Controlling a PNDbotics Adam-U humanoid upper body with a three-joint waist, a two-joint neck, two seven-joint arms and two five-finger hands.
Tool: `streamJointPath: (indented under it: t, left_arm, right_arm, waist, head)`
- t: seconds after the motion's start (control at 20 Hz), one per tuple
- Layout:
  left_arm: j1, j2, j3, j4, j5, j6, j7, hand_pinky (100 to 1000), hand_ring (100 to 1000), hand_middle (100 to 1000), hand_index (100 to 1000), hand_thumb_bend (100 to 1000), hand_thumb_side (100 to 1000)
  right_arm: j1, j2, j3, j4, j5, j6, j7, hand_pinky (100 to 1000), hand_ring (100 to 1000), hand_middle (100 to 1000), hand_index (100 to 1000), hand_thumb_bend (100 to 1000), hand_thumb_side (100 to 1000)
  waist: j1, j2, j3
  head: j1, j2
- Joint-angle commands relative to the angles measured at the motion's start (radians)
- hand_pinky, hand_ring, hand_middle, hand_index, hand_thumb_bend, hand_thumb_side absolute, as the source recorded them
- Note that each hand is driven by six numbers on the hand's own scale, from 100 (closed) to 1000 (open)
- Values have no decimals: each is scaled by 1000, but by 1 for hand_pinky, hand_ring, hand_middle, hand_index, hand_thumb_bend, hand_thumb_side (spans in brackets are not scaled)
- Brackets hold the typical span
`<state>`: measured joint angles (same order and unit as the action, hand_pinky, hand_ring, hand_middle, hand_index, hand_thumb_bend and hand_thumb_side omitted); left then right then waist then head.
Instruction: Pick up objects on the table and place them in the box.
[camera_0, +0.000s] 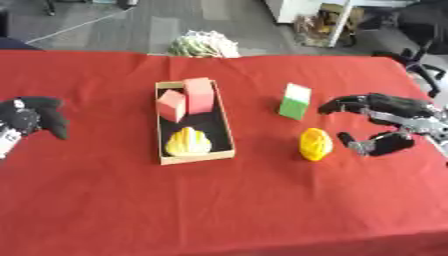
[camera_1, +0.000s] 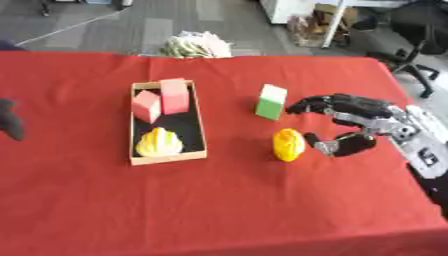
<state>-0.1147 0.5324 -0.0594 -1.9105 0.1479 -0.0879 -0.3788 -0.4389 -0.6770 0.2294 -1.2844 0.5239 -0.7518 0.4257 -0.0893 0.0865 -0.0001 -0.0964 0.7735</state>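
An open cardboard box (camera_0: 225, 120) stands left of centre on the red table, holding two pink blocks (camera_0: 199, 95) and a yellow ridged object (camera_0: 188, 141). A green-and-white carton (camera_0: 295, 101) stands upright right of the box. Nearer me lies a yellow oval object (camera_0: 315, 144). My right hand (camera_0: 389, 117) hovers just right of it, open, fingers arched above and thumb low, touching neither object. At the left edge, my left hand (camera_0: 31, 117) hovers with its fingers mostly open, holding nothing.
The red tablecloth (camera_0: 219, 210) covers the whole table. Beyond the far edge a striped bundle (camera_0: 203, 45) lies on the floor, with an office chair (camera_0: 418, 60) at far right.
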Motion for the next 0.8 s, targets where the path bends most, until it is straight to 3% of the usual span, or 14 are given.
streamJointPath:
  t: [0.05,0.8]
  left_arm:
    - [-5,5,3,-17,-2,1,-11,702,562,582,811,100,804]
    - [0,-11,-4,-19,-19,-1,-35,703,562,581,815,100,813]
  right_arm:
    - [-28,-1,-5,43,65,-96,57,822,861,872,981,100,270]
    - [-79,86,-22,223,402,-115,-54,837,868,859,961,100,311]
  waist:
    - [-4,-24,0]
    - [3,-25,5]
  head:
    - [-7,-4]
    - [-27,-4]
